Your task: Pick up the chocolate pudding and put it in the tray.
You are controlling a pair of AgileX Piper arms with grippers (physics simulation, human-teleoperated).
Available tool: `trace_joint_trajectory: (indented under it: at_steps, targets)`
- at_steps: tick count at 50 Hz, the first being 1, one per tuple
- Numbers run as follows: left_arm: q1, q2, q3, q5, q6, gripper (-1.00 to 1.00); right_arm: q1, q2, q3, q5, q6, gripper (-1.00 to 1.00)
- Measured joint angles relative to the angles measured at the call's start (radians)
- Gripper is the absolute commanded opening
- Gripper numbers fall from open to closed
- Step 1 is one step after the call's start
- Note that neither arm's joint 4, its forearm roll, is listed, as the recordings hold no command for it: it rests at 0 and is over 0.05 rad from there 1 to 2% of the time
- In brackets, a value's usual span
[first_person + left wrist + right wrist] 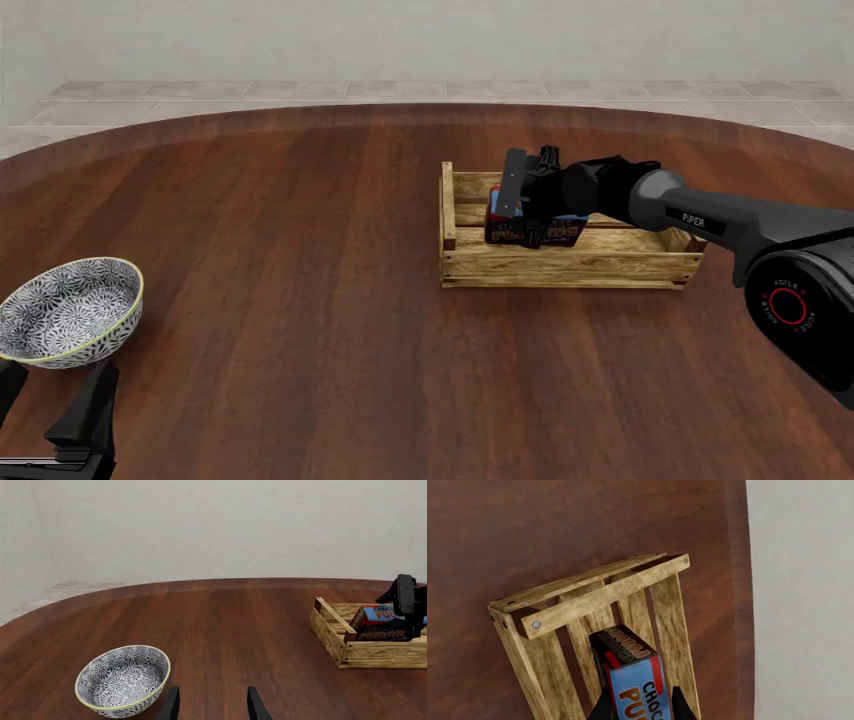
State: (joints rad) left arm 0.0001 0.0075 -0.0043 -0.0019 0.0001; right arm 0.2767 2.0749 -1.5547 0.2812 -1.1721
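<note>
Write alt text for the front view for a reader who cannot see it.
The right gripper holds the chocolate pudding inside the left part of the wooden tray on a dark wooden table. A patterned bowl sits at the table's near left, beside the idle left gripper.

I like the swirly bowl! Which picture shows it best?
The left wrist view: the round blue-white patterned bowl with a yellow rim sits close, inside and outside both visible. The front view shows it smaller, at the picture's left edge. The right wrist view doesn't show it.
</note>
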Motion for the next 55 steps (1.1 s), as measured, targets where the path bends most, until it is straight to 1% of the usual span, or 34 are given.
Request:
trace_joint_trajectory:
  at_steps: [8, 9, 25, 36, 46, 55]
  targets:
    - [0.0, 0.0, 0.0, 0.0, 0.0, 1.0, 0.0, 0.003, -0.007, 0.007, 0.004, -1.0]
    - [0.0, 0.0, 0.0, 0.0, 0.0, 1.0, -0.001, 0.004, -0.011, 0.009, 0.004, 1.0]
    - [0.0, 0.0, 0.0, 0.0, 0.0, 1.0, -0.009, 0.039, -0.063, 0.034, 0.05, 1.0]
    - [0.0, 0.0, 0.0, 0.0, 0.0, 1.0, -0.003, 0.011, -0.066, 0.051, 0.083, 1.0]
    - [0.0, 0.0, 0.0, 0.0, 0.0, 1.0, 0.0, -0.073, -0.046, 0.075, 0.085, 1.0]
    - [0.0, 0.0, 0.0, 0.0, 0.0, 1.0, 0.004, -0.214, -0.01, 0.109, 0.068, 1.0]
